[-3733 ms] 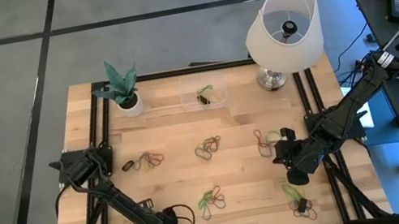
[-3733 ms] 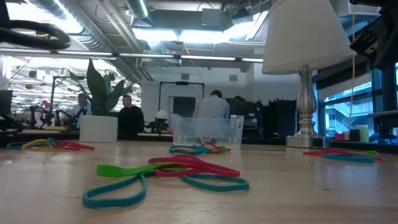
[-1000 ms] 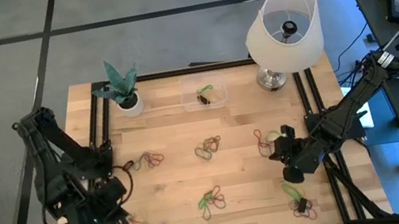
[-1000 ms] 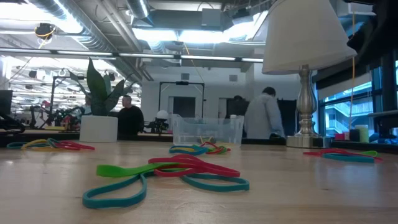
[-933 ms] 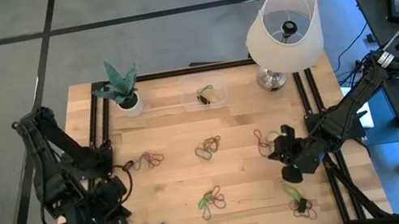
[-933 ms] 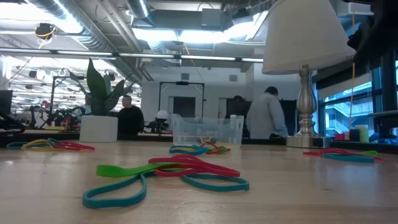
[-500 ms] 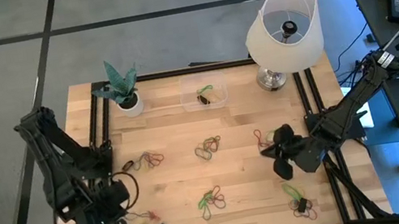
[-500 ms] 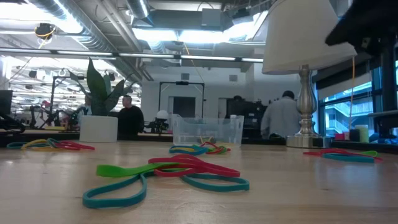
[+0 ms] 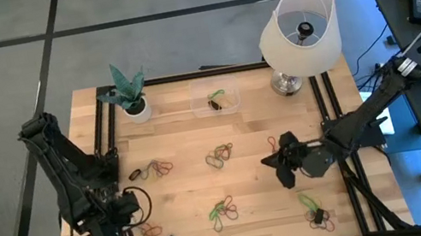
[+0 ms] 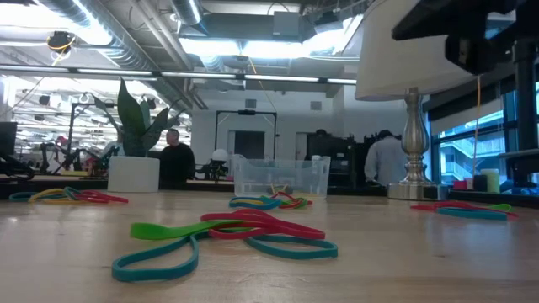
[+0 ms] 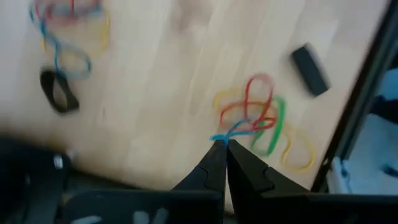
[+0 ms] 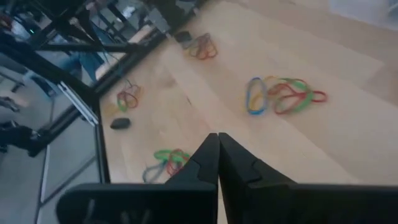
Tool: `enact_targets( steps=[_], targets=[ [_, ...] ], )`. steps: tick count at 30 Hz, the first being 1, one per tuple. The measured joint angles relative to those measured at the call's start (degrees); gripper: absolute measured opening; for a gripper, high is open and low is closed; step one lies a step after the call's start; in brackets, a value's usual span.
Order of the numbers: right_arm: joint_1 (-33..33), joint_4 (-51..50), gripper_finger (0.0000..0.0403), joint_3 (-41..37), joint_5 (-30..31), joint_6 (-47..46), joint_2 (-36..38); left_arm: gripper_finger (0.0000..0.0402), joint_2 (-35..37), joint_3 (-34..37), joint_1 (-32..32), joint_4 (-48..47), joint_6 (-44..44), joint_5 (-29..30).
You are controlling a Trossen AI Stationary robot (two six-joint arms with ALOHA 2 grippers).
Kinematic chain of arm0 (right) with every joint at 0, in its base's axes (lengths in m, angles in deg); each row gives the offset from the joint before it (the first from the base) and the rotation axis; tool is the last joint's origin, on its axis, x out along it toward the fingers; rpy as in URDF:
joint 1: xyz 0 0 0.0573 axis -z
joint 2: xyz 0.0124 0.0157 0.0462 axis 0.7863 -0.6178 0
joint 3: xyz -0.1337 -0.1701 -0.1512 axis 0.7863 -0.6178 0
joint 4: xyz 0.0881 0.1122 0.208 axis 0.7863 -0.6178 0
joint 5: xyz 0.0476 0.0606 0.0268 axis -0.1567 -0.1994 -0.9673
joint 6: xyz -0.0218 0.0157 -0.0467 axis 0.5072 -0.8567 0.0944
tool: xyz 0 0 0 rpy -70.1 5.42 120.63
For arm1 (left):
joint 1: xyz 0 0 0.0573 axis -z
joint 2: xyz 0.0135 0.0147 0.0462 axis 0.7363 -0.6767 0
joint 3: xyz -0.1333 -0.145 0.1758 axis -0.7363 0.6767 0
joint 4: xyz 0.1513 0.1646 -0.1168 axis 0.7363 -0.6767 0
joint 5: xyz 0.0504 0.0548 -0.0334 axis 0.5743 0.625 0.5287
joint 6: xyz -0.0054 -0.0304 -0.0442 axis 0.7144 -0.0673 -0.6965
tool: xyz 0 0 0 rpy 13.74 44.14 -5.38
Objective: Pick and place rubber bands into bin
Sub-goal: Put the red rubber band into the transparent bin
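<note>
At the near-left corner of the desk (image 9: 189, 195), my left tool (image 9: 130, 229) is clenched, its tips shut on nothing, well above a small cluster of rubber bands (image 11: 258, 121) in red, yellow, green and blue, which lies flat on the wood. A small black block (image 11: 310, 70) sits a little beyond that cluster, and a dark loop (image 11: 59, 98) with more coloured bands lies farther off. My right tool (image 9: 275, 161) hangs over the right-middle of the desk with its tips pressed together and nothing between them. Ahead of it, well apart, lies a cluster of blue, green, orange and red bands (image 12: 283, 94); other clusters are scattered across the middle and near-right of the desk. The bin (image 9: 216, 98) stands at the far edge between the white plant pot (image 9: 137, 109) and the lamp (image 9: 297, 26), far from both tools, with a few bands already inside.
</note>
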Motion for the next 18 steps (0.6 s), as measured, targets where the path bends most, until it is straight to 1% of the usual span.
enact_targets(
  steps=[2, 5, 8, 12, 15, 18],
  targets=[
    [0.28, 3.7, 0.0003, 0.52, -0.25, 1.11, -3.03, 0.0003, 0.84, -1.31, 0.0, -0.12, 1.73, 2.6],
    [0.88, 7.39, 0.0002, 2.85, -1.33, 4.11, -8.17, 0.0003, 2.09, -2.88, 0.0, -1.37, 3.73, 4.95],
    [1.57, 7.69, 0.0002, 7.56, -1.87, 9.12, -14.08, 0.0003, 3.33, -3.84, 0.0, -2.99, 4.71, 7.14],
    [2.69, 7.67, 0.0002, 15.8, -2.26, 19.35, -21.96, 0.0003, 4.45, -3.86, 0.0, -4.56, 4.9, 8.13],
    [3.57, 4.46, 0.0002, 21.85, -3.74, 24.78, -26.65, 0.0003, 4.4, -3.86, 0.0, -5.8, 4.87, 7.89],
    [4.32, -3.51, 0.0002, 27.24, -3.82, 25.07, -29.65, 0.0003, 4.29, -3.71, -0.02, -5.81, 4.84, 7.89]
  ],
)
